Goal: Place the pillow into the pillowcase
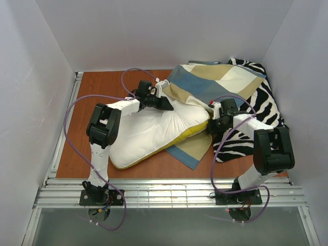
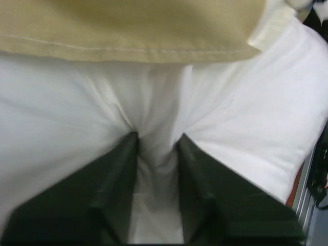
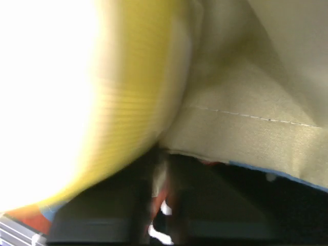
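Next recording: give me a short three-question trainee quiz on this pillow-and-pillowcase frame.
1. True or false: the blue, tan and cream checked fabric pillowcase covers the whole soft white rectangular pillow.
2. Which lies under the right arm? A) black-and-white zebra-striped cloth B) green towel C) cardboard box
3. What does the left gripper pinch?
Key: 1 false; 2 A; 3 a fold of the pillow.

The left arm is bent at the elbow and stretched toward two o'clock. The left claw is seen nearly closed, with a fold of the pillow pinched between its fingers. The right arm is folded toward ten o'clock. The right claw is blurred and its state cannot be told.
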Motion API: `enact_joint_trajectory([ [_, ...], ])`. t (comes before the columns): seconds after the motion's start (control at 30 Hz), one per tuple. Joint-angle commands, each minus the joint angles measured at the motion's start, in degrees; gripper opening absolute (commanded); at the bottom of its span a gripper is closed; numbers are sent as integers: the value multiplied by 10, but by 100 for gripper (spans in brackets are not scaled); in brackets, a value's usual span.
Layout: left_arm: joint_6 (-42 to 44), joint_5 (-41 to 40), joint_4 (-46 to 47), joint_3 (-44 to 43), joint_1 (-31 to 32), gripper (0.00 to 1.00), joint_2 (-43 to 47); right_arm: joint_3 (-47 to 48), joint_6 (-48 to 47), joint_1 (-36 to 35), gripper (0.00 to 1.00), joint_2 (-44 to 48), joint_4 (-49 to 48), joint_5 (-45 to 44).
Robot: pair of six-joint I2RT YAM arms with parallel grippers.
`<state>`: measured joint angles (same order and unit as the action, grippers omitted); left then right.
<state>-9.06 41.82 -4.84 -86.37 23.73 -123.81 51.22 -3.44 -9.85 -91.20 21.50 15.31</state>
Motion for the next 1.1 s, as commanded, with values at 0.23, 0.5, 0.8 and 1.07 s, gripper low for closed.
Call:
enact_joint_trajectory([
  [0.23, 327, 84, -231, 62, -4, 85, 209, -32, 28, -1, 1, 132, -72, 91],
  [0.5, 331, -141, -77, 188, 153, 88, 250, -61, 28, 0, 1, 149, -73, 120],
  [0.8, 325, -298, 67, 197, 239, 88, 157, -71, 44, 0, 1, 175, -73, 165],
  [1.07, 225, -352, -8, 46, 188, 0, 54, -103, 36, -1, 1, 219, -68, 213],
])
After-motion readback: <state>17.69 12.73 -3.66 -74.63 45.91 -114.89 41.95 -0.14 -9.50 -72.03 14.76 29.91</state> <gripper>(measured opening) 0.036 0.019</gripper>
